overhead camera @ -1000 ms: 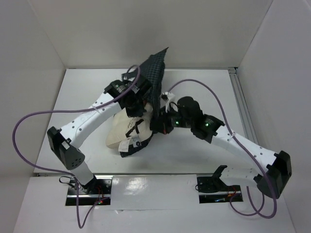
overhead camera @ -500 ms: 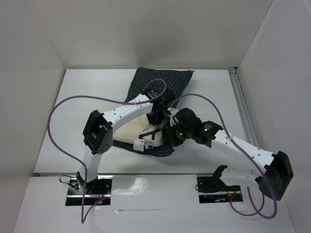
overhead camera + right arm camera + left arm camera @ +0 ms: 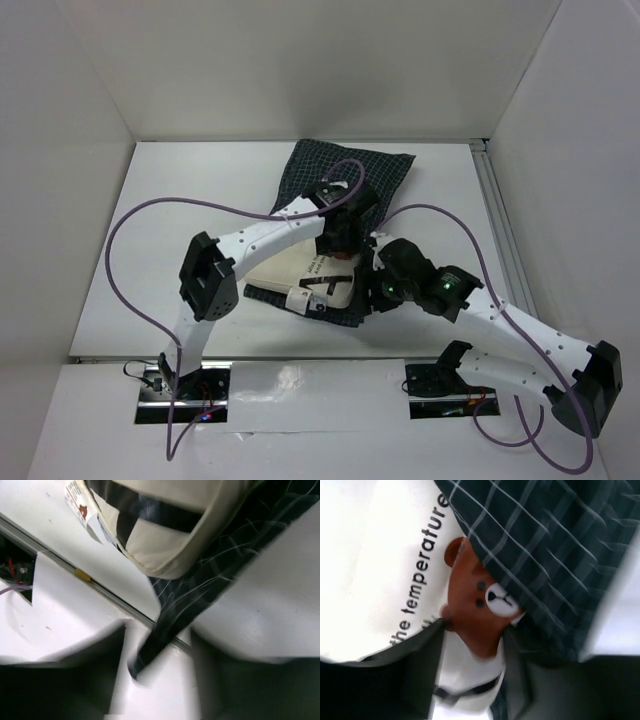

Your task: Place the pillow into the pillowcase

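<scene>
Overhead view of two robot arms meeting at the middle of a white surface (image 3: 170, 210), where a cream pillow (image 3: 285, 270) lies partly inside a dark navy checked pillowcase (image 3: 350, 170). We see the pillow's far end under the cloth, while its near end, with a small side tag (image 3: 298, 298), sticks out toward the arms. The left end effector (image 3: 338, 240) hangs over the case mouth. Its wrist camera shows fingers apart, with the brown bear face (image 3: 485, 610) and black lettering (image 3: 422, 565) beneath them. The right end effector (image 3: 372, 292) sits at the near right corner, fingers also apart, the case's lower hem (image 3: 170, 622) running between them unclamped. We judge the insertion about half done. Next, both grippers need to move to the case's upper layer, the left going back and left off the pillow.
</scene>
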Controlling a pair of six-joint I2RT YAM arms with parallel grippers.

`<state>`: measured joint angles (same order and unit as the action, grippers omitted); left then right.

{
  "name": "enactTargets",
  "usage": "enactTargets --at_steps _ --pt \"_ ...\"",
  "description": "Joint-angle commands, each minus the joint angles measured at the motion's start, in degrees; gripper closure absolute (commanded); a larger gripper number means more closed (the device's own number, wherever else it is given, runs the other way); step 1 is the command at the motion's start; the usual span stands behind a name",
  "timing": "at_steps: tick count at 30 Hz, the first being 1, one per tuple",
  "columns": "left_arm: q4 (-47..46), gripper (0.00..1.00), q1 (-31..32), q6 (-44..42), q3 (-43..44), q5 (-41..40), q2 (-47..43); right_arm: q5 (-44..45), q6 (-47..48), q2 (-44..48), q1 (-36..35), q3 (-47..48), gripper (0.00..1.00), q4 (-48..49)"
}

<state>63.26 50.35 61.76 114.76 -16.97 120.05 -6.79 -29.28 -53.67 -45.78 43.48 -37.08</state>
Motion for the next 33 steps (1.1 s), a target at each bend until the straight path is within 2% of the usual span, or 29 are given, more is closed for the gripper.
enactTargets --at_steps 1,2,3,4,7,10,11,13,14,16,18,22,27,28,30,31,32,33 --pt "-4.6 0.34 -0.9 -7.3 -0.5 -1.7 -8.8 2.6 -1.2 -0.3 -1.1 1.2 0.25 -3.8" --pt "-3.9 0.25 -0.9 -7.3 -1.2 -1.7 -9.9 4.4 -1.2 -1.0 -1.1 2.8 0.16 -3.8" --pt "-3.2 0.21 -0.9 -9.0 -1.2 -1.7 -11.1 5.1 -1.2 -2.2 -1.1 3.8 0.08 -4.6" --pt "-2.5 0.12 -0.9 -9.7 -1.2 -1.7 -13.1 6.1 -1.2 -2.8 -1.1 4.7 0.06 -5.3" --pt "0.5 0.10 -0.9 -10.3 -1.2 -2.4 -16.2 7.2 0.3 -4.7 -1.1 8.5 0.06 -5.3" --pt "2.6 0.12 -1.8 -8.7 -5.3 -7.5 -22.3 5.9 2.1 -8.6 -1.1 12.1 0.09 -2.2" --pt "2.6 0.12 -2.9 -8.0 -9.5 -8.2 -26.1 5.9 2.1 -9.9 -1.1 12.8 0.09 -0.8" --pt "2.6 0.13 -6.7 -6.6 -14.4 -9.0 -30.2 5.9 2.1 -15.0 -2.7 15.0 0.00 2.3" --pt "2.6 0.11 -7.9 -6.6 -16.6 -9.0 -32.1 5.9 2.1 -17.1 -3.7 16.2 0.00 4.8" --pt "2.6 0.10 -10.2 -6.6 -22.6 -9.7 -37.9 10.8 1.4 -22.9 -7.2 20.3 0.00 7.2" --pt "2.0 0.00 -11.7 -8.0 -27.6 -9.7 -41.7 14.2 0.8 -27.1 -9.4 23.6 0.00 9.8" --pt "1.9 0.00 -16.1 -8.1 -33.2 -10.4 -49.8 20.0 1.3 -39.9 -11.7 32.2 0.00 12.2" --pt "1.9 0.00 -20.6 -9.0 -36.8 -7.4 -57.2 26.4 2.4 -51.7 -12.3 36.8 0.00 13.5" --pt "1.9 0.00 -21.2 -9.0 -37.6 -6.7 -57.2 27.3 2.4 -52.9 -12.3 37.5 0.06 13.5" --pt "1.9 0.00 -22.1 -9.7 -38.5 -6.7 -58.0 27.4 2.4 -53.6 -11.7 36.0 0.38 13.5" --pt "1.9 0.00 -22.7 -10.2 -39.3 -6.1 -58.5 26.7 1.9 -53.1 -11.7 34.8 0.60 13.5" --pt "1.3 0.00 -22.7 -10.3 -40.3 -6.1 -58.5 26.2 1.9 -50.1 -11.0 31.4 0.64 14.3" --pt "0.8 0.00 -22.7 -10.9 -41.5 -5.4 -58.5 25.4 1.9 -45.6 -10.0 27.8 0.83 14.3"
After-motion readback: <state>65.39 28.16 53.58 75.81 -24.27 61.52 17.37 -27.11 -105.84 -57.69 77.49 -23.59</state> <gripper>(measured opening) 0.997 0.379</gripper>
